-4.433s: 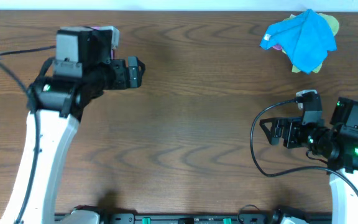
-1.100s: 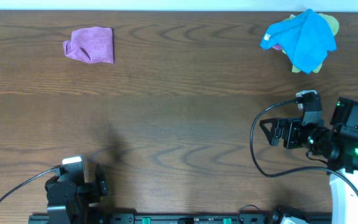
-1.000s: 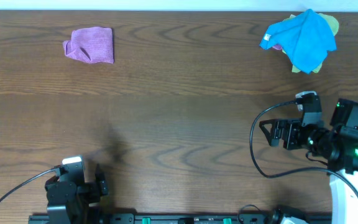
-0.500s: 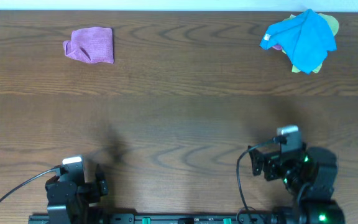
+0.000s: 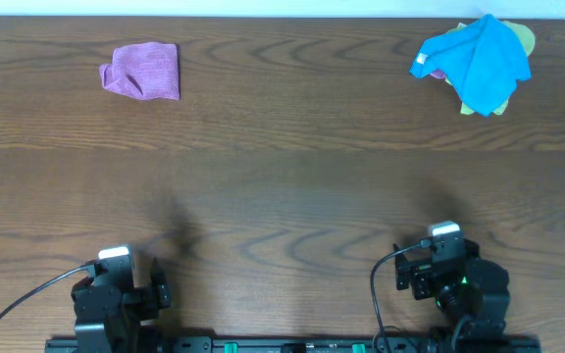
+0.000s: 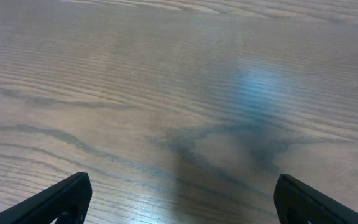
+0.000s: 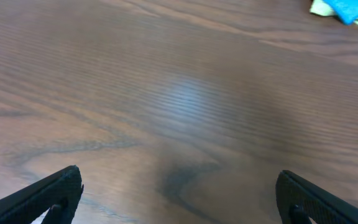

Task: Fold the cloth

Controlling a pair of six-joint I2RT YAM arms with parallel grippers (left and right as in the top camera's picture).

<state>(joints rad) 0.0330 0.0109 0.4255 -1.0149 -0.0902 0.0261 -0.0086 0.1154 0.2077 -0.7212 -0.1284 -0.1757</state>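
The cloth [image 5: 142, 72] is lying at the far left of the surface [image 5: 292, 176], close to its far edge. It is showing as a compact, roughly square bundle with its left edge bunched, so the fold is judged to be largely in place. Nothing is touching it.

The left end effector [image 6: 182, 196] is sitting low at the near left edge, well apart from the cloth. Its fingers are spread wide, with only bare wood between them. The right end effector [image 7: 179, 193] is sitting at the near right edge, likewise spread wide and carrying nothing.

At the far right, the blue cloth [image 5: 474, 61] is lying heaped over the yellow-green cloth [image 5: 523, 39].

Hazards from this state:
- The bunched left edge is suggesting loose layers, so the soft pile could be letting the fold creep open unaided.
- Any corrective reach is requiring the left arm to cross the whole depth of the surface. A low approach could be dragging the bundle and undoing it.
- A push away from the robot could be sending the cloth over the far edge.
- A reach by the right arm is risking contact with the wrong cloths.

No container is appearing in any view. The cloth is resting directly on the surface.
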